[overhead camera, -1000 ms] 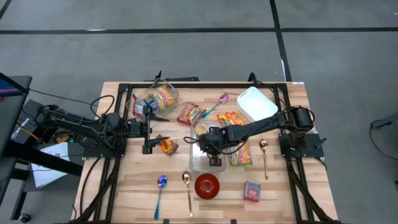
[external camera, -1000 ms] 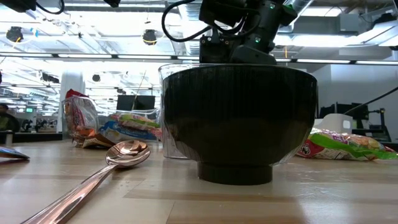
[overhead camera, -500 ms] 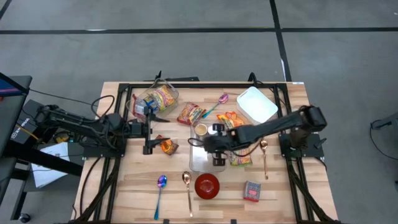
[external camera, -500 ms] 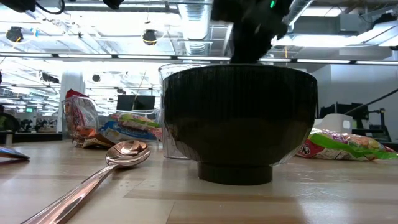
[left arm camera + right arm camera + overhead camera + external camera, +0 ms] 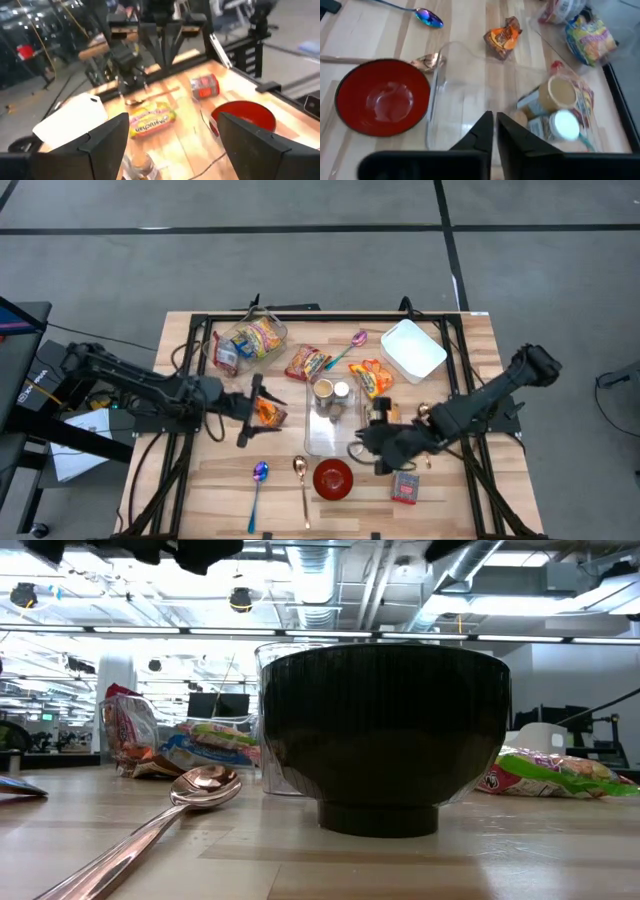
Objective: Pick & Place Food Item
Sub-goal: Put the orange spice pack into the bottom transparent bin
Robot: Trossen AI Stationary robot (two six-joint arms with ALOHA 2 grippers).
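Right fingers pressed together (empty); left fingers spread wide.

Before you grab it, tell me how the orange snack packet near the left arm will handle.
The orange snack packet looks crinkled and puffy, so it is probably light and would crumple under the fingers. Its glossy film may be slippery. It lies flat on the wood, so it is unlikely to roll.
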